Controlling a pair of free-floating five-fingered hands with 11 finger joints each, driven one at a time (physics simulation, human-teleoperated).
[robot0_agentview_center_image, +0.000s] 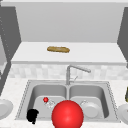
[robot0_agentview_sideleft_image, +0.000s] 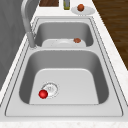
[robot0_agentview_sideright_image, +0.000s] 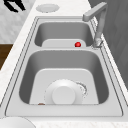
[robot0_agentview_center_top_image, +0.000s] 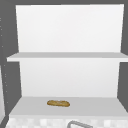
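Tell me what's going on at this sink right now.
One black robot hand hovers at the sink's front left corner; it holds nothing, and its fingers are hard to make out. A small red ball lies by the drain of the left basin, and a white plate lies in the right basin. A large red sphere shows low in the front view. A bread loaf rests on the lower shelf above the faucet.
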